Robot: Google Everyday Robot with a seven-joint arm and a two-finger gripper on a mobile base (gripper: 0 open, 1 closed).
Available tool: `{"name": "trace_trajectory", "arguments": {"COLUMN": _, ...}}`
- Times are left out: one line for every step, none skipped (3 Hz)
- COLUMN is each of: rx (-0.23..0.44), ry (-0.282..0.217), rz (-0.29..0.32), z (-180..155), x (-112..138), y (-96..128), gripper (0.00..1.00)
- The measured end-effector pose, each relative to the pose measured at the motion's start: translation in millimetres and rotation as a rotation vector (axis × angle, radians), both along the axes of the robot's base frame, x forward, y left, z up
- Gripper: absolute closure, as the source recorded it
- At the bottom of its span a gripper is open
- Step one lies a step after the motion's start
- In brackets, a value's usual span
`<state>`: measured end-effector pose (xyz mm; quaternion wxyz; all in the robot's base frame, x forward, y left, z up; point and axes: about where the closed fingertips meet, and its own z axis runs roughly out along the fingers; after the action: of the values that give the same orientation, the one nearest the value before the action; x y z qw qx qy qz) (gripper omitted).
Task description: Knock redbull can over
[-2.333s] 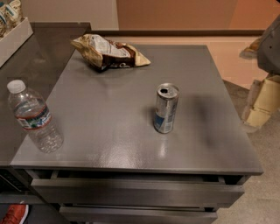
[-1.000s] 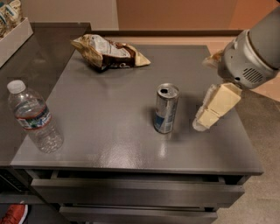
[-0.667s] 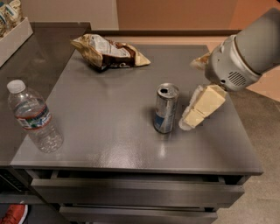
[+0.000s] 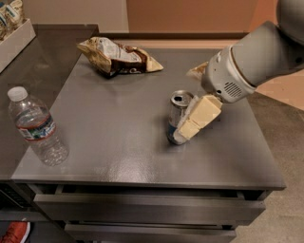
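I see my hand [image 4: 198, 115] against the right side of the standing redbull can [image 4: 176, 114] on the desk [image 4: 118, 128]; it is open.

Grey worktop in a room with cream and orange walls.
The matt grey worktop [image 4: 118, 156] shows a soft glare near its front edge and has two drawers [image 4: 142, 209] beneath it; the hand [image 4: 197, 118] hangs over its right half. A darker counter [image 4: 52, 47] adjoins it on the left. Behind, a cream wall [image 4: 76, 12] meets an orange-brown panel [image 4: 190, 14]; grey floor [image 4: 285, 156] shows at right.
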<state>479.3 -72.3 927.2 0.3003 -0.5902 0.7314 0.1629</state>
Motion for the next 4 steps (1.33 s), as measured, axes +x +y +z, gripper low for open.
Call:
{"name": "trace_trajectory", "arguments": {"rx": 0.036, "ry": 0.015, "rz": -0.005, "z": -5.1, "x": 3.0, "y": 6.5, "gripper": 0.0}}
{"name": "trace_trajectory", "arguments": {"rx": 0.074, "ry": 0.013, "rz": -0.012, "z": -7.9, "x": 3.9, "y": 9.0, "gripper": 0.0}}
{"name": "trace_trajectory", "arguments": {"rx": 0.11, "ry": 0.008, "rz": -0.025, "z": -10.2, "x": 4.4, "y": 9.3, "gripper": 0.0}}
{"name": "trace_trajectory", "arguments": {"rx": 0.133, "ry": 0.003, "rz": -0.034, "z": -13.4, "x": 4.8, "y": 9.0, "gripper": 0.0}}
